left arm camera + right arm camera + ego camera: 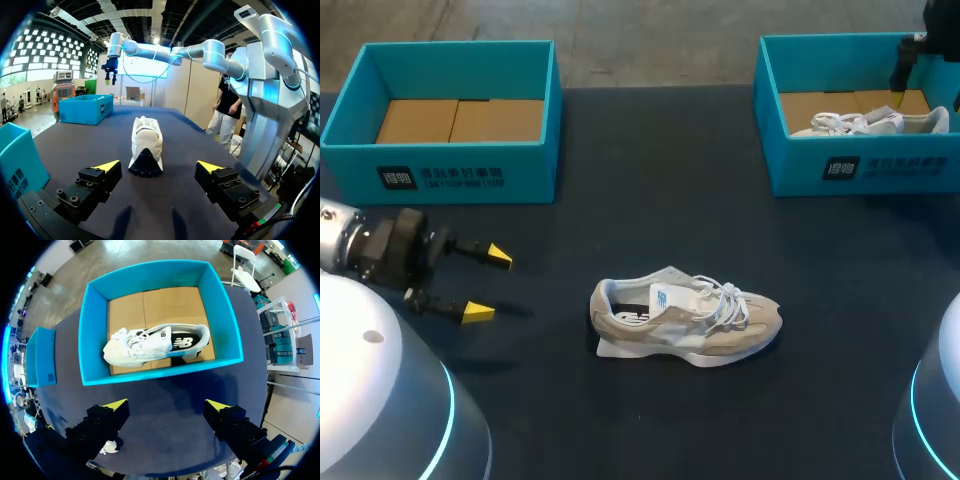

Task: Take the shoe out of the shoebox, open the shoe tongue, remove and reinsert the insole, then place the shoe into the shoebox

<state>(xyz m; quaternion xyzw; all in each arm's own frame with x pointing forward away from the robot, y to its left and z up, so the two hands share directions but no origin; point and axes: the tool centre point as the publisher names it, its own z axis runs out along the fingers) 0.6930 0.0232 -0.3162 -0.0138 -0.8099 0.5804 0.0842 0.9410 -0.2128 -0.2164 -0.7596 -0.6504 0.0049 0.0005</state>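
Our left claw [488, 285], spread and empty, sits near the teal left box [460, 170] and faces the beige shoe [685, 320], which rests mid-worktop outside both boxes. We judge that shoe light, with a soft suede-and-mesh upper and loose laces, so the firmer heel collar or foam sole edge looks the best hold. Our right claw [166, 405], likewise spread and empty, hangs over the right box [865, 175], where a white second shoe [880, 122] lies.
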